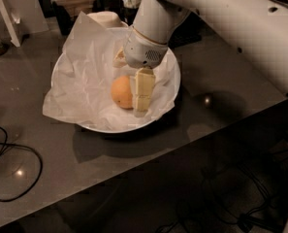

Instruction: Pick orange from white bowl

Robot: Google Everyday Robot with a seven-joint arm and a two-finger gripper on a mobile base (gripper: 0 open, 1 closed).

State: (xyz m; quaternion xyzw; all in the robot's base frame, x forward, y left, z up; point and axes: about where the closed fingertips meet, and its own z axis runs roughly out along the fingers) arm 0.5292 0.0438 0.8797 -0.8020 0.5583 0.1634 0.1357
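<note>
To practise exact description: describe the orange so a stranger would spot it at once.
On the grey table sits a wide white bowl lined with crinkled paper. Inside lies the orange, beside the robot's tool. It is the only round, orange-coloured thing there.

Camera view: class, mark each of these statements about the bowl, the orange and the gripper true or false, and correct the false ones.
1. The orange lies inside the white bowl. True.
2. The gripper hangs over bare table, well away from the bowl. False: it reaches down into the bowl, right beside the orange.
3. Crinkled white paper lines the bowl. True.
4. A black cable lies coiled inside the bowl. False: it lies on the table, outside the bowl towards the picture's left edge.
5. The bowl is tipped on its side. False: it stands upright on the table.
</note>
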